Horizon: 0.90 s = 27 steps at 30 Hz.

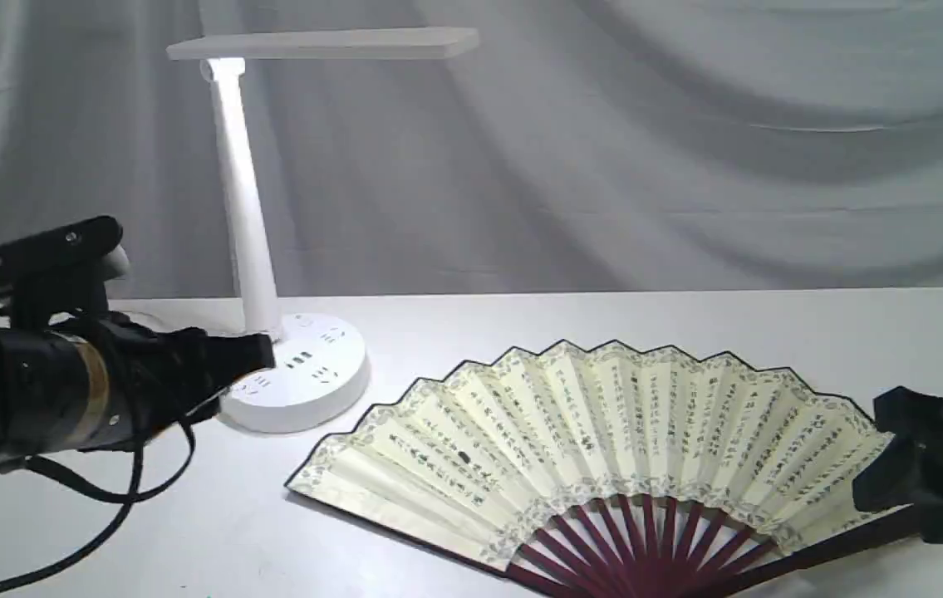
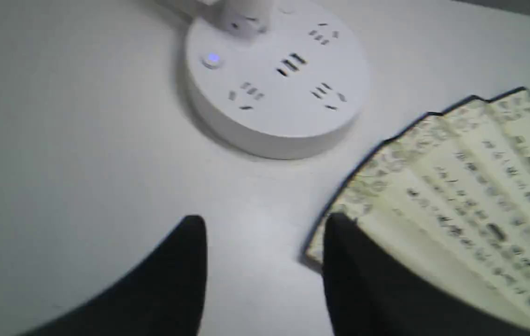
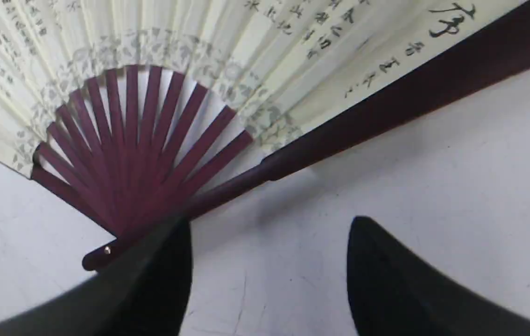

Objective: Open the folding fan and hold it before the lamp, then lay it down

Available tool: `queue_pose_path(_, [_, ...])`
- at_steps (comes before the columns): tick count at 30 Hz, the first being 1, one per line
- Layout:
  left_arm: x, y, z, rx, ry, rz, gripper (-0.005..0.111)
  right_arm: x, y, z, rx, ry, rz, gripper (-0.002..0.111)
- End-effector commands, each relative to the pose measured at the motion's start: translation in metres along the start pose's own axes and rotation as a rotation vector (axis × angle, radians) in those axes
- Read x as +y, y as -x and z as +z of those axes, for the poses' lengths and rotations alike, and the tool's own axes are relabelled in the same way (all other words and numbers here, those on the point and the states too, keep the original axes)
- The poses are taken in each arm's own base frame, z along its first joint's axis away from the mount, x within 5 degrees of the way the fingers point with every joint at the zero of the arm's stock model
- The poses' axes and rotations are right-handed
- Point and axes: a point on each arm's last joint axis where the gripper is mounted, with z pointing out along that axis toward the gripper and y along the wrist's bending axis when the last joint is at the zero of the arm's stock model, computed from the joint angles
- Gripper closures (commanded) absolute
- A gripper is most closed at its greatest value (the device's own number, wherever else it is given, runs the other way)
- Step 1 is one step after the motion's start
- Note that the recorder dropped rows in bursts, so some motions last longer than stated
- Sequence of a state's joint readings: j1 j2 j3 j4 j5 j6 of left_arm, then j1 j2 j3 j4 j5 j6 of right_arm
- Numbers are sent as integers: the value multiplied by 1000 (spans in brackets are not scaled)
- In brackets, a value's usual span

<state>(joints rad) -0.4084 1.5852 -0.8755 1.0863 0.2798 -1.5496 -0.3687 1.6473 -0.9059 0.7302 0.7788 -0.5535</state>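
The folding fan point(image 1: 604, 432) lies fully spread on the white table, cream leaf with black calligraphy up, maroon ribs point(image 3: 138, 149) converging at the front. The white lamp point(image 1: 251, 224) stands at the back left, its round socketed base point(image 2: 276, 79) showing a lit blue button. My left gripper point(image 1: 259, 357) hovers open in front of the lamp base, just left of the fan's left corner point(image 2: 339, 205), holding nothing. My right gripper point(image 1: 895, 465) is open over the fan's right guard point(image 3: 409, 93); in the right wrist view only bare table lies between its fingers.
A grey draped cloth point(image 1: 645, 141) hangs behind the white table point(image 1: 189, 515). Black cable point(image 1: 105, 498) loops down from the left arm over the table's front left.
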Motion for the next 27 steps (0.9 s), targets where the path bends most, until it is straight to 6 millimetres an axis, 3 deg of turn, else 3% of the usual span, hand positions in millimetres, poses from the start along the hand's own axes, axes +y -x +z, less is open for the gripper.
queue_pose_path(1, [13, 7, -14, -7, 128, 146, 77, 9, -4, 0, 40, -14, -53, 58])
queue_pose_path(8, [20, -3, -26, 162, 172, 331, 105, 20, -7, 4, 106, -96, -117, 70])
queue_pose_path(12, [28, -9, -24, 275, 114, 297, 106, 34, 4, -3, 123, -147, -155, 71])
queue_pose_path(20, [86, -3, -23, 434, 198, 158, 106, 47, 13, -9, 112, -215, -189, 78])
queue_pose_path(27, [105, -5, -27, 511, 243, 59, 106, 43, 14, -10, 108, -251, -197, 98])
